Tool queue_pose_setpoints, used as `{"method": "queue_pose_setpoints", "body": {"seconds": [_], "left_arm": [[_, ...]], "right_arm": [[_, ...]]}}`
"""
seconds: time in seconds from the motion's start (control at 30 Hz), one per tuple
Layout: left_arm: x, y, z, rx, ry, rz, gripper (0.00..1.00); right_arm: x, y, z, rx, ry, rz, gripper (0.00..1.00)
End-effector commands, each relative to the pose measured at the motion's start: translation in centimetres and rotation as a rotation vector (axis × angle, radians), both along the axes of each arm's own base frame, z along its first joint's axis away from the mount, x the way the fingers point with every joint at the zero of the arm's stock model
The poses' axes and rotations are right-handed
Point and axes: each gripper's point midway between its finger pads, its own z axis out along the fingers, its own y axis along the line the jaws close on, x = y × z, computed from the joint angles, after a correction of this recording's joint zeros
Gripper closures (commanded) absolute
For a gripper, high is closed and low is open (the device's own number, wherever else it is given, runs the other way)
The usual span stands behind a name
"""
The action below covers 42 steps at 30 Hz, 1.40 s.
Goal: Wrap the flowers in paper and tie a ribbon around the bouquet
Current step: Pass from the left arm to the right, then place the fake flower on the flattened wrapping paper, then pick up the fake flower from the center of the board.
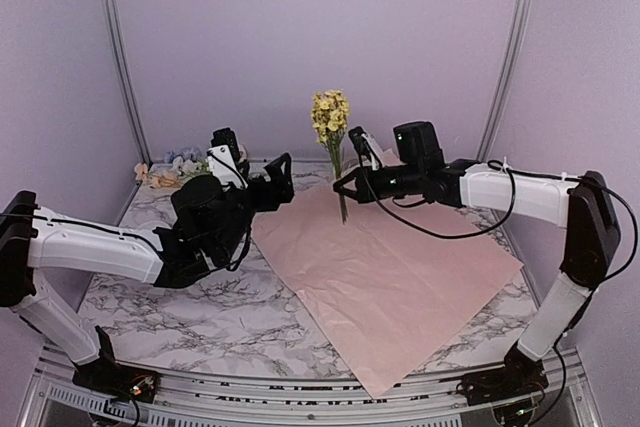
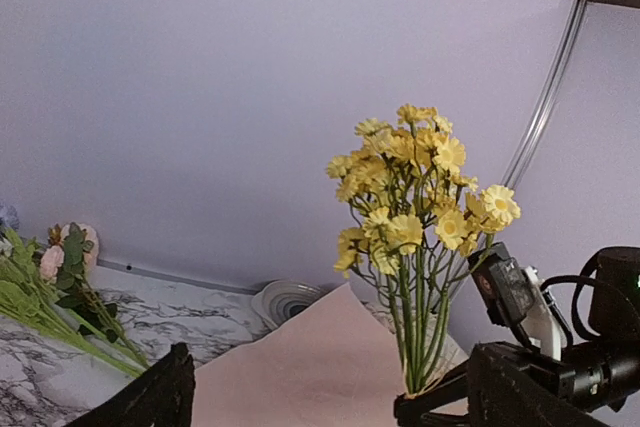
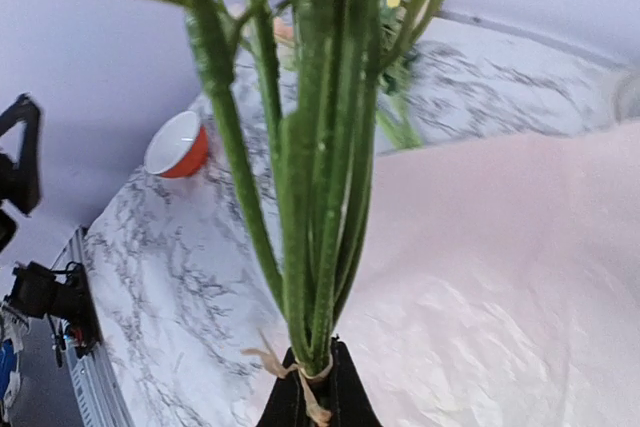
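- The right pincer [image 1: 341, 187] is pressed together on the stems of the yellow flowers [image 1: 331, 122], above their bottom ends. The bunch is held upright above it, with the blooms at the top.
- A tan string tie [image 3: 300, 375] is wound around the stems just above the right pincer's fingertips.
- The paper [image 1: 400, 277] is spread flat on the desk [image 1: 180, 307] below the right pincer, and the stem ends are held over its far part.
- The left pincer [image 1: 255, 165] is spread wide, with nothing gripped. It is raised above the desk just left of the paper's edge, facing the yellow flowers and apart from them.
- Loose flowers [image 1: 172, 169] in peach, white and pale blue are laid on the desk behind the left pincer, near the far left corner.
- A ringed plate [image 2: 290, 299] is seen ahead of the left pincer, beyond the paper's far corner.
- An orange bowl [image 3: 178, 145] is seen on the desk beyond the right pincer, left of the stems in the right wrist view.
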Motion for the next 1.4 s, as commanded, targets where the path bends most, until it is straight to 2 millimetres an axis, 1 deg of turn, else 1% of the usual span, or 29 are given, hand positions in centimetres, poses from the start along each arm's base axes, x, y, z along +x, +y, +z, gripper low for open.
{"method": "queue_pose_setpoints", "body": {"seconds": [0.0,0.07,0.17,0.23,0.3,0.43,0.5,0.53,0.57,0.6,0.63,0.67,0.73,0.8,0.87,0.93,1.0,1.07,1.13,1.23,1.33,1.37], "left_arm": [[1.0,2.5,-3.1,0.214,0.07,0.185,0.05],[1.6,3.5,-3.9,0.255,0.101,0.234,0.05],[2.5,4.9,-5.4,0.287,0.16,0.263,0.04],[2.9,5.6,-6.2,0.279,0.185,0.273,0.05],[3.2,6.2,-6.6,0.268,0.203,0.279,0.05],[3.9,7.2,-7.8,0.28,0.246,0.298,0.05],[4.5,8.4,-8.9,0.272,0.296,0.341,0.08],[4.9,9.3,-9.6,0.273,0.333,0.372,0.1],[5.3,10.1,-10.3,0.275,0.369,0.399,0.12],[5.7,10.8,-10.8,0.276,0.398,0.42,0.12],[6.0,11.5,-11.4,0.279,0.426,0.441,0.12],[6.5,12.0,-11.8,0.278,0.45,0.456,0.12],[7.6,12.8,-12.6,0.267,0.49,0.463,0.13],[9.1,13.4,-13.3,0.233,0.523,0.458,0.14],[11.1,14.7,-14.1,0.211,0.552,0.48,0.16],[13.1,14.9,-14.7,0.227,0.565,0.49,0.16],[14.9,14.9,-16.1,0.29,0.609,0.5,0.16],[16.5,14.5,-17.1,0.347,0.642,0.496,0.16],[17.6,14.2,-17.8,0.346,0.668,0.485,0.15],[19.0,13.5,-19.0,0.275,0.688,0.403,0.17],[20.5,13.4,-20.9,0.232,0.735,0.381,0.21],[21.0,13.4,-21.2,0.225,0.749,0.379,0.22]], "right_arm": [[1.6,-7.0,-7.3,-0.166,0.248,-0.204,1.0],[1.6,-8.8,-9.9,-0.218,0.309,-0.242,1.0],[1.6,-10.9,-13.3,-0.267,0.388,-0.288,1.0],[1.5,-11.6,-15.1,-0.305,0.422,-0.302,1.0],[1.4,-11.6,-16.6,-0.324,0.45,-0.296,1.0],[1.8,-11.3,-18.5,-0.323,0.498,-0.297,1.0],[2.1,-11.3,-19.1,-0.331,0.507,-0.311,1.0],[2.4,-11.5,-19.3,-0.338,0.506,-0.322,0.97],[2.5,-11.7,-19.4,-0.353,0.504,-0.335,0.9],[2.7,-12.1,-19.5,-0.373,0.497,-0.353,0.81],[2.8,-12.5,-19.4,-0.395,0.489,-0.369,0.72],[2.9,-13.0,-19.1,-0.416,0.475,-0.389,0.66],[3.2,-13.9,-18.2,-0.445,0.439,-0.424,0.58],[3.5,-14.9,-17.0,-0.468,0.4,-0.465,0.56],[3.7,-15.5,-15.6,-0.479,0.36,-0.499,0.55],[4.0,-16.0,-14.3,-0.491,0.315,-0.531,0.55],[4.4,-15.9,-13.0,-0.503,0.259,-0.551,0.55],[5.0,-14.6,-11.6,-0.515,0.185,-0.525,0.55],[5.8,-12.6,-10.0,-0.531,0.102,-0.464,0.55],[7.7,-8.6,-7.2,-0.486,0.004,-0.365,0.55],[9.7,-4.1,-4.6,-0.368,-0.061,-0.262,0.55],[10.4,-2.7,-3.8,-0.328,-0.08,-0.228,0.55]]}}
